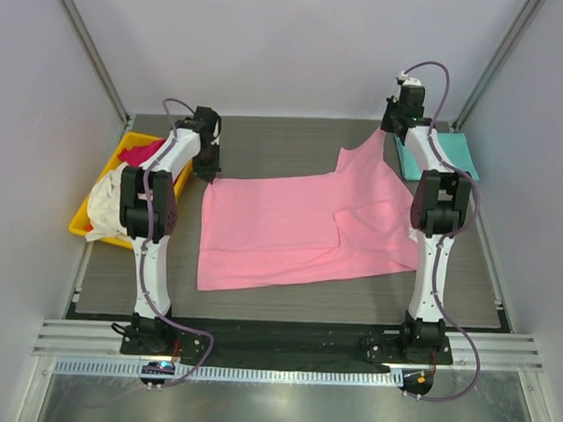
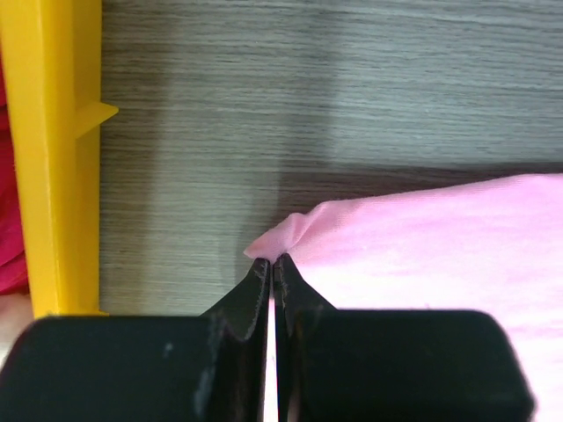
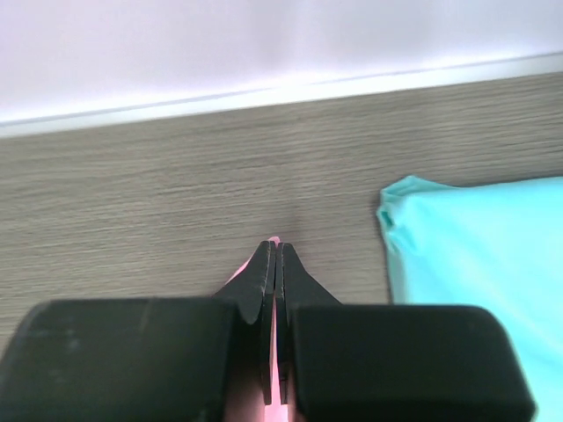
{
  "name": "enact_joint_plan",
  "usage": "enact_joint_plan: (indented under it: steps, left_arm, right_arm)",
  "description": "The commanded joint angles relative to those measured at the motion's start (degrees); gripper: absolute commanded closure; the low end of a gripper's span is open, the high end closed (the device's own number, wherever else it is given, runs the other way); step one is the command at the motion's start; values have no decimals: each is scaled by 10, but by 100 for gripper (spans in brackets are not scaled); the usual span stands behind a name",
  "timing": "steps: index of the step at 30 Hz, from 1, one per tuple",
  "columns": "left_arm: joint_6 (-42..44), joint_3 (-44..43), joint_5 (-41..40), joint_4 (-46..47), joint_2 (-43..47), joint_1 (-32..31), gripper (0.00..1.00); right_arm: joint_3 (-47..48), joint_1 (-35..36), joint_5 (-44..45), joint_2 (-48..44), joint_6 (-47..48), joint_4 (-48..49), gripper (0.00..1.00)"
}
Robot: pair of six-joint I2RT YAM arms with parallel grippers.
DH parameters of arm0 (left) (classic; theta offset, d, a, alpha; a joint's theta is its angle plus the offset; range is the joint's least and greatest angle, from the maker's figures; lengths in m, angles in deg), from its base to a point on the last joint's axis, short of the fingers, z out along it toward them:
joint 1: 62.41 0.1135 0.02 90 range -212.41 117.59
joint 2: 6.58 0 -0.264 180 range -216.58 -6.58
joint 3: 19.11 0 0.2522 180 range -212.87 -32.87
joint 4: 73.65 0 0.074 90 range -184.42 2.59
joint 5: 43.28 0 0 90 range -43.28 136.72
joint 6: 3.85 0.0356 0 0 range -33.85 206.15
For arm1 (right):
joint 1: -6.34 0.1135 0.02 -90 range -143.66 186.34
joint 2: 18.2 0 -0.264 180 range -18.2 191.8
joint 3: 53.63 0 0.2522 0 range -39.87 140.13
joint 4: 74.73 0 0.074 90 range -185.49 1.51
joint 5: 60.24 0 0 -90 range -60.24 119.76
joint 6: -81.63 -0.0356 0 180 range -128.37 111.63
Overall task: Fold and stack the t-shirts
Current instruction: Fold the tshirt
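The pink t-shirt (image 1: 299,226) lies spread on the table between the arms. My left gripper (image 1: 208,175) is shut on its far left corner (image 2: 286,236), low at the table. My right gripper (image 1: 386,129) is shut on the shirt's far right corner (image 3: 274,240) and holds it lifted above the table, so the cloth rises in a peak. A folded teal t-shirt (image 1: 443,154) lies at the far right and shows in the right wrist view (image 3: 475,264). Crimson red (image 1: 139,154) and cream white (image 1: 104,208) shirts sit in the bin.
A yellow plastic bin (image 1: 85,223) stands at the left table edge, its wall close to my left gripper (image 2: 57,158). The back wall (image 3: 264,44) is just behind my right gripper. Metal rails run along the near edge (image 1: 285,347).
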Motion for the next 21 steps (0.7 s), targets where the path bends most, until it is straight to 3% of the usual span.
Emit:
enact_joint_plan:
  steps: [1,12,21]
  left_arm:
    - [0,1,-9,4,40,-1,100]
    - [-8,67,2,33,103,-1,100]
    - [-45,174,36,72,176,-1,100]
  right_arm:
    - [-45,-16,14,-88,-11,41,99]
    - [-210,-21,51,-243,-23,49,99]
    - [-411,-24,84,-394,-65,74,99]
